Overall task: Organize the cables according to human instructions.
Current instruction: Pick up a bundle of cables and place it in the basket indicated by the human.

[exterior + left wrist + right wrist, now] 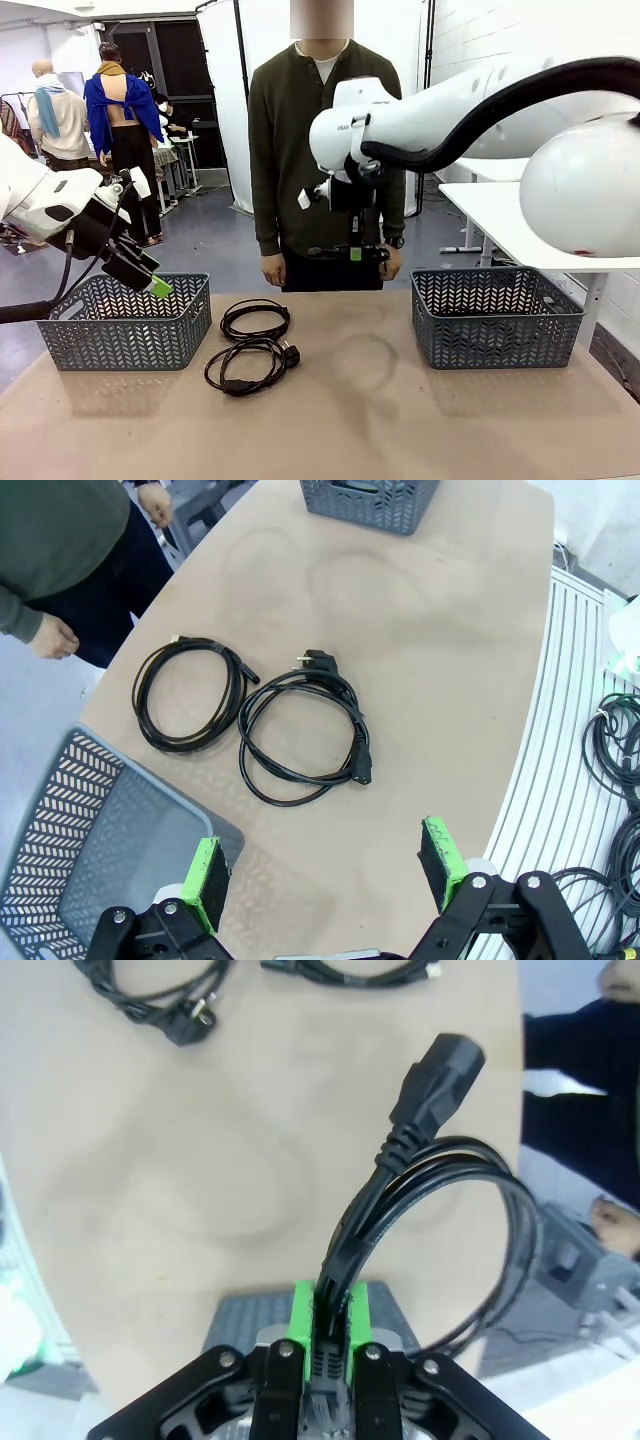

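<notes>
Two black cables lie coiled on the tan table: a smaller coil (pixel 255 320) (pixel 190 692) farther from me and a larger one with chunky plugs (pixel 250 365) (pixel 305 735) nearer. Both also show at the top of the right wrist view, the plug coil (pixel 160 1000) and the smaller coil (pixel 350 972). My right gripper (pixel 330 1305) (pixel 355 255) is shut on another cable (pixel 400 1160), whose loop and block plug (pixel 440 1075) hang high over the table in front of the person. My left gripper (pixel 322 865) (pixel 150 282) hovers open and holds nothing, above the left basket's near corner.
A grey mesh basket (pixel 125 320) (pixel 90 850) stands at the table's left and a second one (pixel 495 315) (pixel 370 500) at its right. The person stands at the far edge with hands (pixel 272 270) down. More black cords (pixel 610 740) lie off the table.
</notes>
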Robot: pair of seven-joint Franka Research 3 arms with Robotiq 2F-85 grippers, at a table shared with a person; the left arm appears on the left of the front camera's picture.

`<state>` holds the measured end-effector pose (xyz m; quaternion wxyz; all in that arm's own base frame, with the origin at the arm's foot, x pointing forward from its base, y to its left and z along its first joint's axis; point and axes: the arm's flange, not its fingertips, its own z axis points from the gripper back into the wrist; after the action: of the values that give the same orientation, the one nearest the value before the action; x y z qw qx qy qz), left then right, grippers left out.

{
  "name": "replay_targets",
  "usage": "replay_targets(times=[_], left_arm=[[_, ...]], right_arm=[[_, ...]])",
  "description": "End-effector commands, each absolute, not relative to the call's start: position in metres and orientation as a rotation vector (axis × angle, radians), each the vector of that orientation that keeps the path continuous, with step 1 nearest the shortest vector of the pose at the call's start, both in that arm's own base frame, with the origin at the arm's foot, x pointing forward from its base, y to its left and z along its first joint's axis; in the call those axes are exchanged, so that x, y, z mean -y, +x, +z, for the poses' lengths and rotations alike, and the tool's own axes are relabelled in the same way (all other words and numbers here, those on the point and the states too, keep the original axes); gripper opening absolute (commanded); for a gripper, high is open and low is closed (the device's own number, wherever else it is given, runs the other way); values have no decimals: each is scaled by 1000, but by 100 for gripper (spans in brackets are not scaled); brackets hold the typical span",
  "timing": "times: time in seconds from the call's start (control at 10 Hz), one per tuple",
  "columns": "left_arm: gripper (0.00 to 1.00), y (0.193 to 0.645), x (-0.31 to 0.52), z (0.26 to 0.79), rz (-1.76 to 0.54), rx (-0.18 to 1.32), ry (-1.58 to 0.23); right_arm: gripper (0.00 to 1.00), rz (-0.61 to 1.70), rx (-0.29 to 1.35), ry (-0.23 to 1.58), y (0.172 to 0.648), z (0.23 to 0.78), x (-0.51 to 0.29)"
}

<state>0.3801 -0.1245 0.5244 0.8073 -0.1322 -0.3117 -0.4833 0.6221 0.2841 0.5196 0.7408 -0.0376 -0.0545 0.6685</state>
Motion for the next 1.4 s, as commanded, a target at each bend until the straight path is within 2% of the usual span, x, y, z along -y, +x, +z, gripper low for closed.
replay_targets(times=[0.0, 0.5, 1.3], left_arm=[[100, 381, 122, 522, -1043, 672, -302], [100, 381, 122, 522, -1043, 672, -302], [100, 381, 122, 522, -1043, 672, -302]], right_arm=[[0, 1535, 174, -154, 590, 530, -252], [0, 1593, 213, -198, 556, 550, -183], [0, 1475, 167, -153, 536, 545, -102]])
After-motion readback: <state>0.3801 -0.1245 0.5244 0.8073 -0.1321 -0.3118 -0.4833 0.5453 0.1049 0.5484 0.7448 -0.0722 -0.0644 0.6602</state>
